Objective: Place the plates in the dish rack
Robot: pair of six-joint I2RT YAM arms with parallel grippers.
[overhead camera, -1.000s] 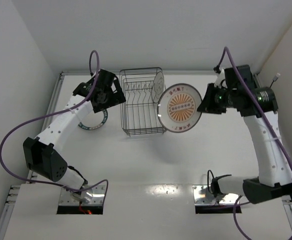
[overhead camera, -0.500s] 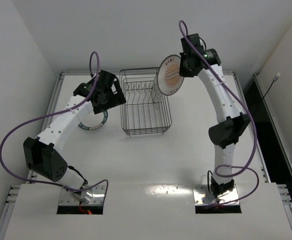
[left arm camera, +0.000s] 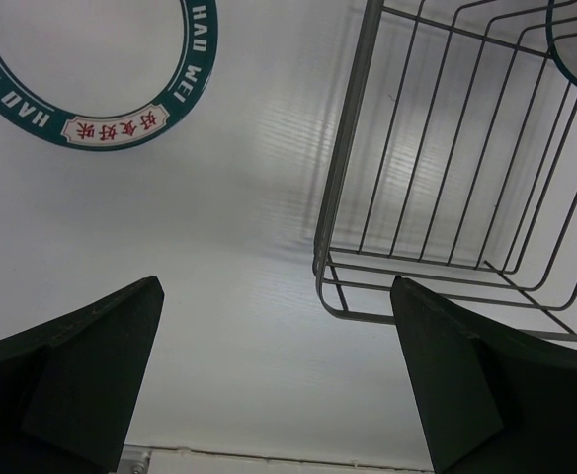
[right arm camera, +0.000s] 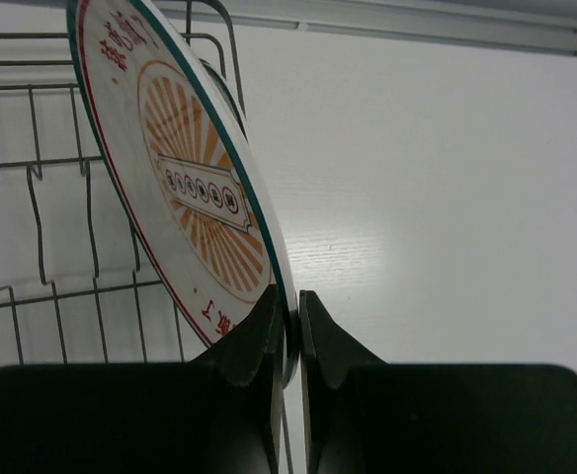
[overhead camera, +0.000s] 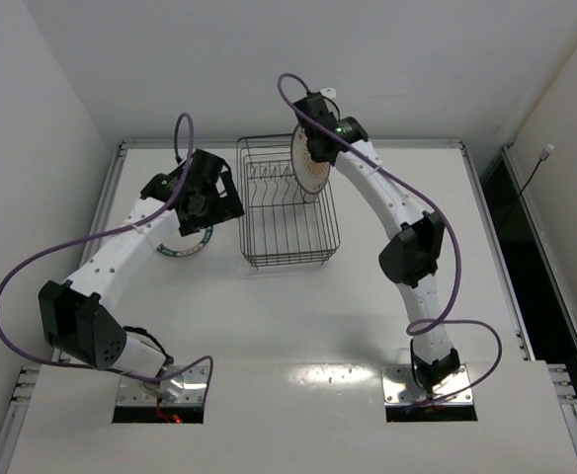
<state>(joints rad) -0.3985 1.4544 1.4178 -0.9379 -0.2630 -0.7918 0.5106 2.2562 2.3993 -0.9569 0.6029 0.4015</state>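
Overhead, white walls (overhead camera: 269, 59) close in a white table (overhead camera: 269, 326) on three sides, and its top looks smooth and faintly glossy under the light.

The dish rack (overhead camera: 288, 212) sits at the middle of the far half. Its long axis runs from the far wall toward the arm bases, and its upright tines stand in its far part.

The right arm reaches up and over to the rack's far right corner. There the right gripper (overhead camera: 320, 138) is clenched on the rim of the orange sunburst plate (overhead camera: 310, 166), its two fingers (right arm camera: 269, 336) pinching the plate's edge between them. The plate is held on edge and leans a little. Its patterned face looks toward the robot's left, across the rack, and its width runs roughly along the rack's long axis. Whether it touches the wires cannot be told.

The left gripper (overhead camera: 205, 193) hovers released over the table just left of the rack, its jaws wide apart. The teal-rimmed plate (overhead camera: 198, 240) lies flat beneath that arm, beside the rack but apart from it.
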